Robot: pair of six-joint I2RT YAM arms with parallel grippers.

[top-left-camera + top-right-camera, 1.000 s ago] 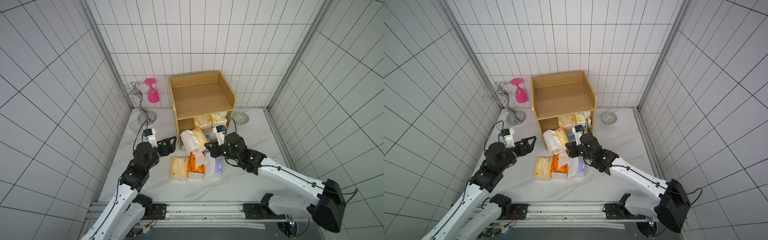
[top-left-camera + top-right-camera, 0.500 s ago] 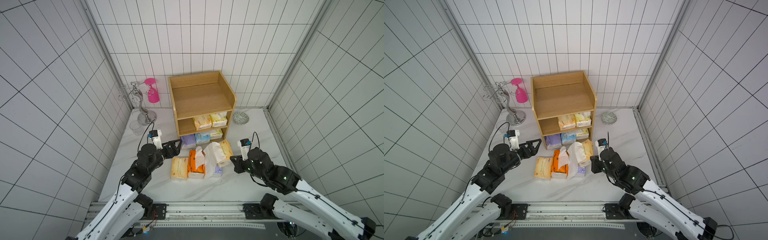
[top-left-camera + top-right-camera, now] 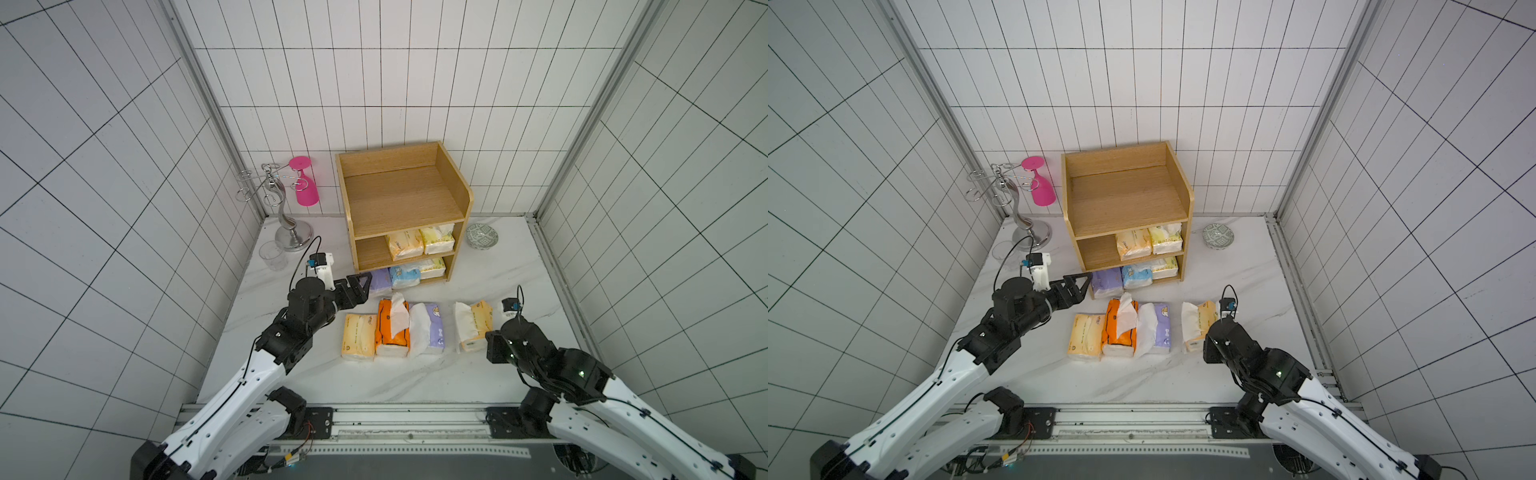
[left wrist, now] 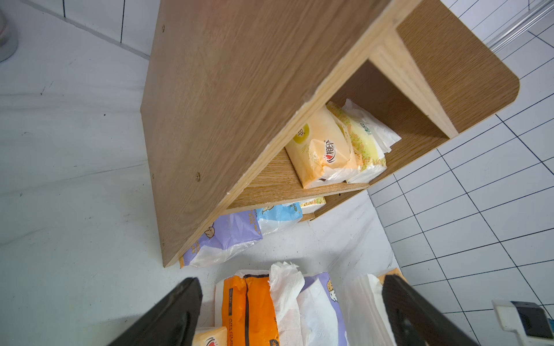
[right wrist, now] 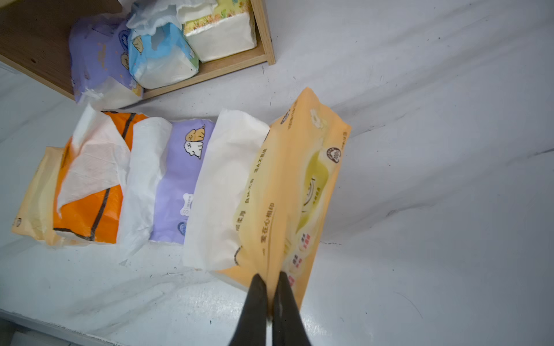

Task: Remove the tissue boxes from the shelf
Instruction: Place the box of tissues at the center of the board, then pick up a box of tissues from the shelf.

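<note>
In both top views the shelf [image 3: 405,199] stands at the tabletop's [image 3: 415,382] far edge. Its middle tier holds a peach pack [image 3: 404,244] and a yellow pack [image 3: 436,240]. Its bottom tier holds a purple pack [image 3: 380,281], a blue pack [image 3: 404,276] and a cream pack [image 3: 432,268]. Mid-tabletop, a pale orange pack [image 3: 358,336], a bright orange pack [image 3: 384,328] and a lilac pack [image 3: 435,328] lie side by side. The left gripper [image 3: 365,288] gapes wide just beside the purple pack.

The left wrist view shows "相印" beside a red heart on the peach pack.

In the right wrist view the right gripper [image 5: 269,280] pinches the wrapper of a fourth pack [image 5: 299,185]. This pack is orange with Chinese print and sits just beside the lilac pack, which bears cartoon dogs.
</note>
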